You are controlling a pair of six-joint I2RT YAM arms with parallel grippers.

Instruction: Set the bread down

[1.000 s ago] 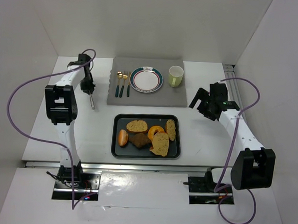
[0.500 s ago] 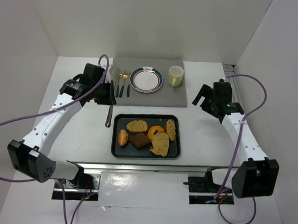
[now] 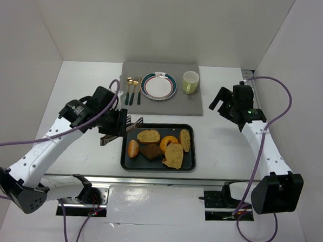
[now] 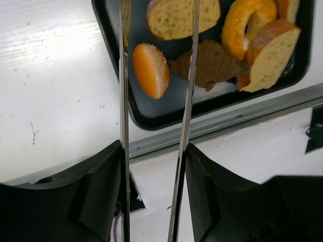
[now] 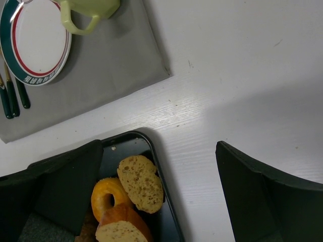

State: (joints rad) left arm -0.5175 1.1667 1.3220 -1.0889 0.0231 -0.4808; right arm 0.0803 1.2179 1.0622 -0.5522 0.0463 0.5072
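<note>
Several bread pieces lie in a black tray [image 3: 124, 151]: a speckled slice [image 3: 148, 135], a small orange bun [image 3: 133, 148], a dark piece [image 3: 152, 151], a ring-shaped one [image 3: 169, 141] and a big slice [image 3: 174, 155]. My left gripper [image 3: 116, 130] holds metal tongs [image 3: 133, 123] at the tray's left edge. In the left wrist view the tongs [image 4: 189, 75] are spread, each arm lying against a finger, the two passing either side of the bun [image 4: 151, 69]. My right gripper [image 3: 224, 105] hangs open and empty, right of the mat.
A grey mat [image 3: 189, 103] at the back carries a white plate [image 3: 158, 85] with a green and red rim, a pale green cup [image 3: 190, 82] and cutlery [image 3: 132, 89]. White walls close in the table on three sides.
My left arm swung from the table's far left to the tray, carrying the tongs, and the tongs have spread apart. The right arm shifted slightly.
</note>
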